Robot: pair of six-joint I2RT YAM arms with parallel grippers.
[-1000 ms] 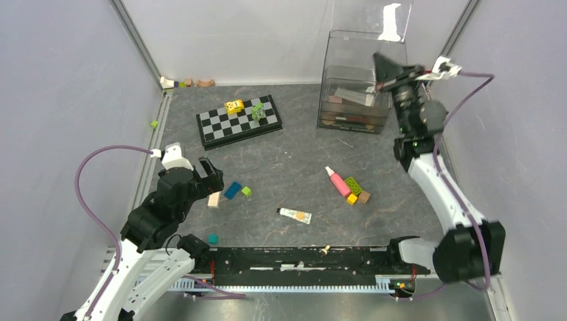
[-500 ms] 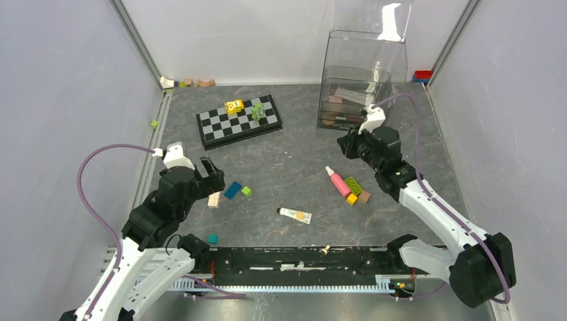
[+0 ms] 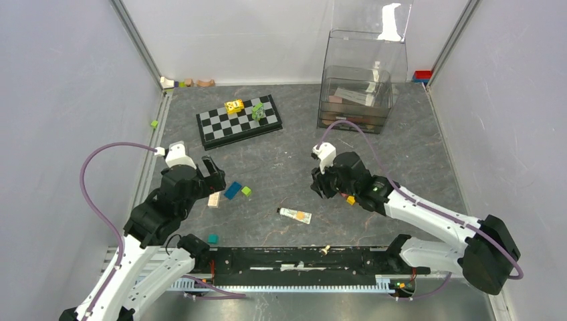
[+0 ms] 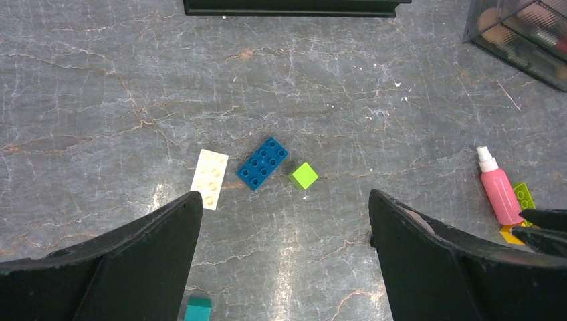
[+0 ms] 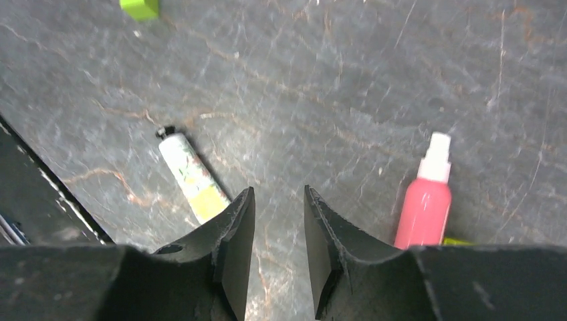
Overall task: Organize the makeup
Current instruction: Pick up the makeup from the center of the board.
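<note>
Makeup (image 3: 352, 99) is seen stacked in the drawers of a clear box (image 3: 364, 60) on the table (image 3: 294, 160), with pieces not told apart. Nearer than the box, a pink spray bottle (image 5: 422, 212) and a cream tube (image 5: 190, 175) are laid flat, print unreadable. Over these the right gripper (image 5: 277, 194) is held, jaws slightly parted and empty; the left gripper (image 4: 284, 197) is held with jaws spread wide over toy bricks (image 4: 262, 162).

The pink bottle (image 5: 422, 214) loses its base behind a finger of the right gripper (image 5: 278, 190) in the right wrist view. From above, that gripper covers all but a bit of its base, and only a corner of a yellow block (image 3: 350, 199) shows beside it. A green block (image 5: 139, 7) is cut by the right wrist picture's top edge. The left wrist view crops the chessboard (image 4: 287, 7), the clear organizer (image 4: 518, 33) and a teal block (image 4: 197, 310). The organizer's contents are too blurred to name.
</note>
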